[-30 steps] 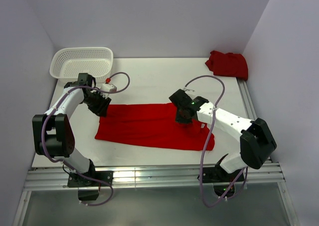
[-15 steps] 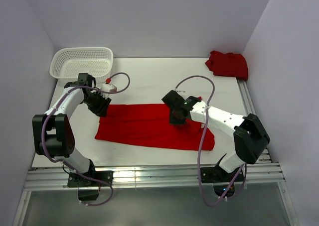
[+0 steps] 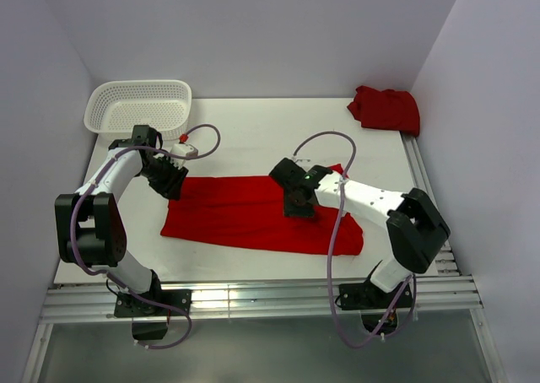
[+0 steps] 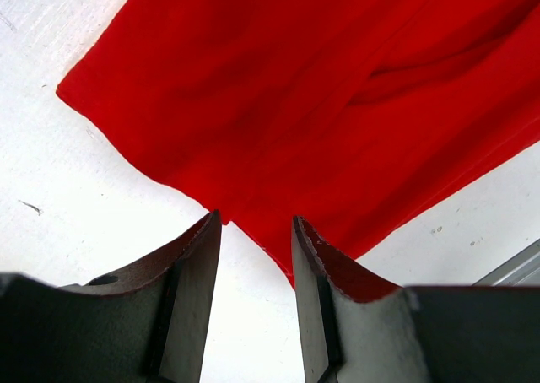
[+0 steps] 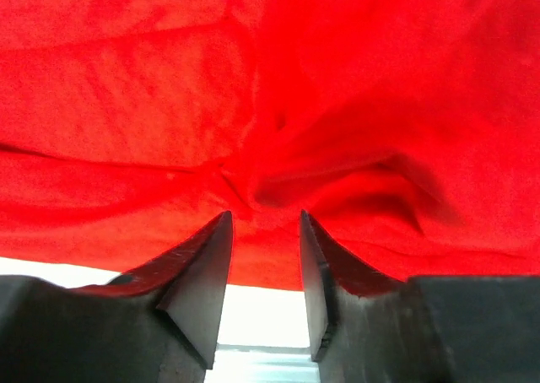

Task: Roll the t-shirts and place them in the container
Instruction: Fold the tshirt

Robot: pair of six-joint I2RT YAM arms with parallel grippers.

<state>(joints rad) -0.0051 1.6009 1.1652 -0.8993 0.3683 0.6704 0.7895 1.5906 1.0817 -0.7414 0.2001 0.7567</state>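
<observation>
Pre-roll smoothing, likely; shirt (image 3: 245, 216) flat in a long strip on counter (image 3: 253, 138); left hand (image 3: 173, 184) open-jawed at its left corner, right hand (image 3: 297, 206) open-jawed over wrinkled middle; next: pinch one end, start rolling.

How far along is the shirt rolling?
Done: one t-shirt lies folded into a long strip. In hand: left gripper at its end, right gripper mid-strip, fingers apart; no roll started. To do: rolling it, then the crumpled t-shirt in the far right corner.
</observation>
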